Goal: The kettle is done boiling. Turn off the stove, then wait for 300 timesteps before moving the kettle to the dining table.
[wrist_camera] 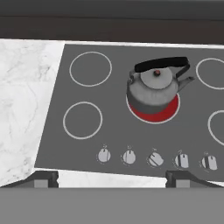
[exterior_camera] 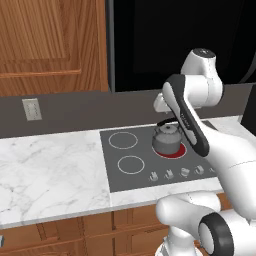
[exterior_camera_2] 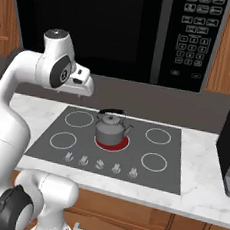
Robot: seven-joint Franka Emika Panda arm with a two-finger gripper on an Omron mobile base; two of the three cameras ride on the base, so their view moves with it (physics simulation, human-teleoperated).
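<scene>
- The stove [wrist_camera: 131, 131] is my landmark, set flush in the marble counter [wrist_camera: 22, 109].
- The kettle [wrist_camera: 154, 89] sits on its glowing red centre burner [wrist_camera: 157, 114].
- My gripper [wrist_camera: 111, 177] hangs above the stove's knob row [wrist_camera: 155, 158], fingers wide apart, empty.

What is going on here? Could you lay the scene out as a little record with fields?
kettle: upright on the middle burner, which glows red beneath it
stove: flat dark cooktop set in the marble counter, white ring marks at the other burners
knobs: five in a row along the stove's front edge
gripper: open, holding nothing, raised above the stove's front edge
microwave: mounted above the stove
task stage: burner looks lit; kettle not yet moved
</scene>
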